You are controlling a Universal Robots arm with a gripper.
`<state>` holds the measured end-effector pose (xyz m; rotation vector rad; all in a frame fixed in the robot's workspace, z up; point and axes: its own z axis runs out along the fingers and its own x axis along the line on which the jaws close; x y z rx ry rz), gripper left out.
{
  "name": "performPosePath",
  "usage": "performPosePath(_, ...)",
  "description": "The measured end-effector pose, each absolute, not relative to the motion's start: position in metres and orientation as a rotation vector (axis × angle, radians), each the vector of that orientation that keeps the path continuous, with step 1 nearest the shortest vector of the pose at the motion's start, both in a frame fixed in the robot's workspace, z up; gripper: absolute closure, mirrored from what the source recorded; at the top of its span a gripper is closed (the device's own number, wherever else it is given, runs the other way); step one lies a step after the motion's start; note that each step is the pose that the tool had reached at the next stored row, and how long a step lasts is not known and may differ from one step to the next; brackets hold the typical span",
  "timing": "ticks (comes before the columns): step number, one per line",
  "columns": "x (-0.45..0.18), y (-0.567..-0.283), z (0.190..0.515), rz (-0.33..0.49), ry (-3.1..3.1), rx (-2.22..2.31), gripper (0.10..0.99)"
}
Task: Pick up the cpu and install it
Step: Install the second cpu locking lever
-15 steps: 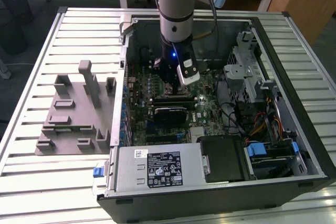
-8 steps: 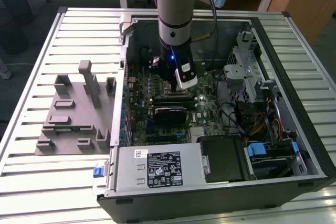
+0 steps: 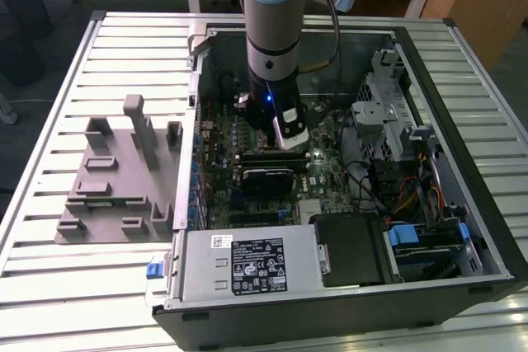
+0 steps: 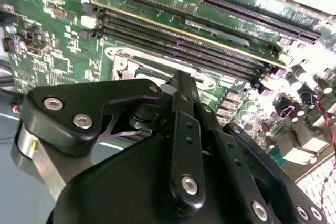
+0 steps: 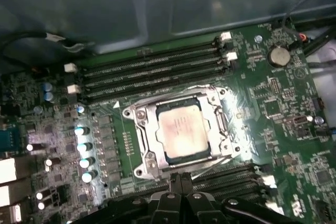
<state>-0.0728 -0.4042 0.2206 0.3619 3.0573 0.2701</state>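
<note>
**CPU seated in its socket; arm poised above the board**

The small square cpu (image 5: 181, 129), with its silvery metal top and thin pale rim, lies flat inside the metal socket frame (image 5: 178, 132) on the green motherboard (image 5: 262, 108). In the first wrist view it sits square to the frame's opening, with no corner riding up, so the placing part of the job looks done.

The black two-finger gripper (image 5: 181, 182) sits at the near side of the socket in the first wrist view. Its fingertips meet in a narrow point with no gap between them and nothing pinched there, so the pincer is closed and empty. In the second wrist view the black linkage of the gripper (image 4: 178, 93) stands over the socket area beside the long black memory slots (image 4: 184, 35), again with nothing carried.

In the exterior view the grey robot arm (image 3: 276, 30) reaches down into the open black computer case (image 3: 355, 286), with its tool end hanging over the middle of the board. The grey plastic slotted tray (image 3: 115, 179) rests on the slatted table (image 3: 49, 269) to the exterior view's left of the case, well apart from the arm.

Whether the socket's retaining frame and lever are clamped down I cannot tell; if they are not, locking them appears to be what is left.
</note>
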Motion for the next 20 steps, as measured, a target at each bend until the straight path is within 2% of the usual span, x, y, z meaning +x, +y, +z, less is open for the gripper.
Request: performPosePath(20,-0.083,-0.415,0.205,0.304,3.077,0.231,0.98)
